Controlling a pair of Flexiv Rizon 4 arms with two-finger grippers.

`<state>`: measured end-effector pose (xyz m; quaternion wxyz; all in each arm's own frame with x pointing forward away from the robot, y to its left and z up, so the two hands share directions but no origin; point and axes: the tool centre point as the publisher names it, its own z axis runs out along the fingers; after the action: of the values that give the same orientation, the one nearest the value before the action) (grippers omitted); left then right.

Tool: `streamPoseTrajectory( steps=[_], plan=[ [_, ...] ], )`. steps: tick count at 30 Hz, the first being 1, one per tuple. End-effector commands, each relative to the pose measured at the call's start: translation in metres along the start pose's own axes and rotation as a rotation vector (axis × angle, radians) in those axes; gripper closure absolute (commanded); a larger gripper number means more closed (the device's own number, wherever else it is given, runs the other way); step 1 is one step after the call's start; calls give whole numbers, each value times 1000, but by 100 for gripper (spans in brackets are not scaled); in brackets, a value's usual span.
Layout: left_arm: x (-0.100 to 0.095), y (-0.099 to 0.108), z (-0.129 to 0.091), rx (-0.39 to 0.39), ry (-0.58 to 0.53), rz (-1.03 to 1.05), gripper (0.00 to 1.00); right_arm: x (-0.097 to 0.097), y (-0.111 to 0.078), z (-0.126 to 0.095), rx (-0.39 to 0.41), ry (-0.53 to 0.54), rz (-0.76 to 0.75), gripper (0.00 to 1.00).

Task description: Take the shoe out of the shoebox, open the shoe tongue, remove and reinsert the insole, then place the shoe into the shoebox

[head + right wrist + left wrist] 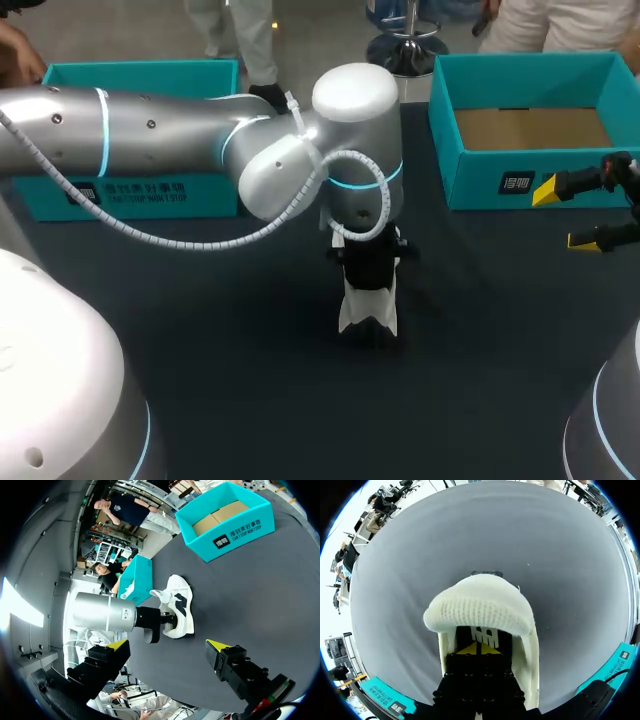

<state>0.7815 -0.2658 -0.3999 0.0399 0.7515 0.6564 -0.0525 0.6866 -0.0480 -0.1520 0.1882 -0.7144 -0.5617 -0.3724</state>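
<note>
1. Where things are: the shoe (368, 305) is out on the table (250, 350), sole down, about the middle, and nearer than both teal boxes. My left gripper (479, 649) is down in its opening from above. The tips are narrow, nearly together, tucked under the white knit upper (480, 610). I can't tell if anything thin is pinched in there.
2. Biggest worry is that nothing's pinning the shoe. My right gripper (566, 215) hangs wide and empty off at the right, well apart from the shoe and just beside the near wall of the open shoebox (475, 180). If the left pulls up on the insole or tongue, I reckon the whole shoe lifts or tips over with it.
3. If those tips only have lining and not the insole's edge, the grip probably slips off. Or it drags the shoe across the cloth.
4. The knit upper looks soft and floppy. It hides most of the opening from my left wrist view, so I'd be working half blind.
5. Bringing the right over to help is tight, since my left wrist sits right on top of the shoe. A sloppy approach could clip it.
6. My left arm passes just in front of the other teal box (150, 195) at the far left. A careless swing back could shove it.
</note>
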Motion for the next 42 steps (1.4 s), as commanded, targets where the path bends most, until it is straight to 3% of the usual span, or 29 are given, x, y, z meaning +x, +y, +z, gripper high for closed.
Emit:
streamPoseTrajectory(
  steps=[1,9,23,24,25,28,31,33,35,38,41,42],
  plan=[
    [0,0,9,-49,25,4,100,0,-2,0,-3,-2,1,0],
    [8,6,-14,-116,20,-17,100,0,-2,0,-3,-2,1,0],
    [10,34,-46,-330,1,-38,100,0,-2,0,-3,-2,1,0],
    [9,34,-48,-339,-3,-36,99,0,-2,0,-3,-2,1,0],
    [8,34,-50,-352,-4,-34,90,0,-2,0,-3,-2,1,0],
    [8,35,-53,-380,0,-33,91,0,-2,0,-3,-2,1,0],
    [10,36,-54,-386,8,-32,84,0,-2,0,-3,-2,1,0],
    [13,38,-53,-383,16,-33,77,0,-2,0,-3,-2,1,0],
    [15,42,-50,-379,27,-33,61,0,-2,0,-3,-2,1,0],
    [16,44,-48,-375,33,-38,51,0,-2,0,-3,-2,1,0],
    [16,45,-50,-371,31,-41,9,0,-2,0,-3,-2,1,0],
    [16,45,-51,-370,31,-41,0,0,-2,0,-3,-2,1,0]
  ],
)
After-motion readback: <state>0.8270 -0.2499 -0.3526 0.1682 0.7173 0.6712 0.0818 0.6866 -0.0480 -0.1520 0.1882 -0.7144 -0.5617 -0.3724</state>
